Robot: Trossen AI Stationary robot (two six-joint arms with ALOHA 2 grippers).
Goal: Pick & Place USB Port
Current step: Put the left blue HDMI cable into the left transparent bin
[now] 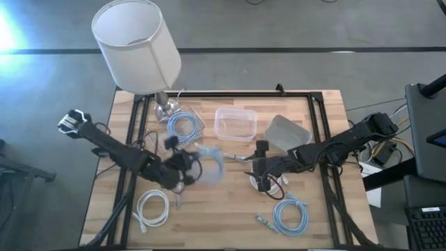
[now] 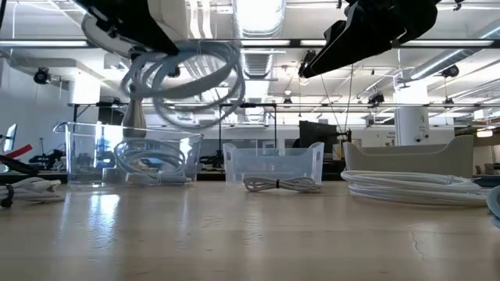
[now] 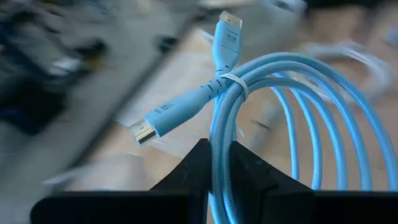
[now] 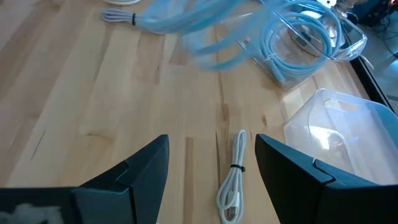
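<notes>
Light-blue coiled cable point(image 3: 249, 106) hangs clenched in the left gripper point(image 3: 219, 163); the released right gripper point(image 4: 211, 163) is held well above the table, the white cable point(image 4: 233, 180) lying below and beyond its fingers.

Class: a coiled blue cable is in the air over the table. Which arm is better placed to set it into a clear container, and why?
The left. Its gripper is shut on the blue cable. The right gripper is open, over a small white cable, and holds nothing.
</notes>
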